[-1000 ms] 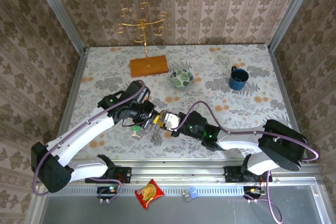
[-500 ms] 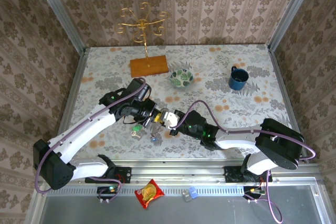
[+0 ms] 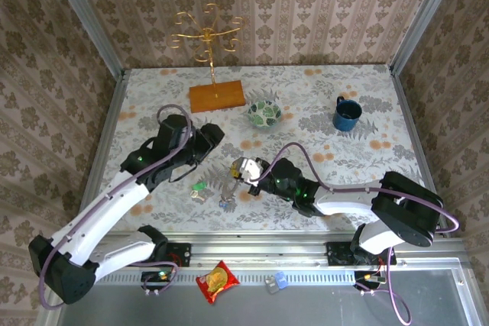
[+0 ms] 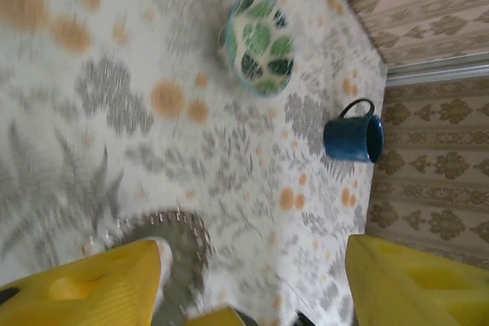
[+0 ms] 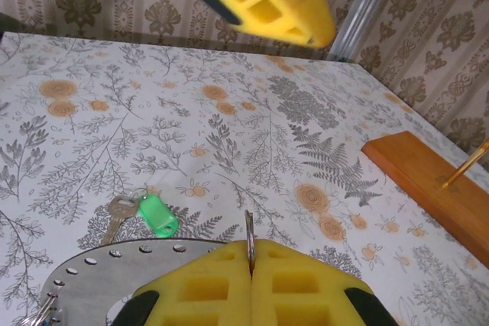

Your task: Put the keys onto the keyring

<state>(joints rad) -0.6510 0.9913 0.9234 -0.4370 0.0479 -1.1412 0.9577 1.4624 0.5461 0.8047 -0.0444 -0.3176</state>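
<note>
Right gripper (image 5: 250, 253) is clenched on a thin wire loop (image 5: 249, 227) standing on edge, probably to steady it for threading, with the flat keyring (image 5: 92, 272) just beside it. Left gripper (image 4: 256, 284) hangs released and empty above the table (image 4: 229, 158), seemingly free to fetch a key. Green key (image 5: 153, 214) lies flat just beyond the keyring's rim, blade pointing down the right wrist view, toward the rim; blue key (image 3: 224, 204) lies at the keyring's near side, heading unclear.
</note>
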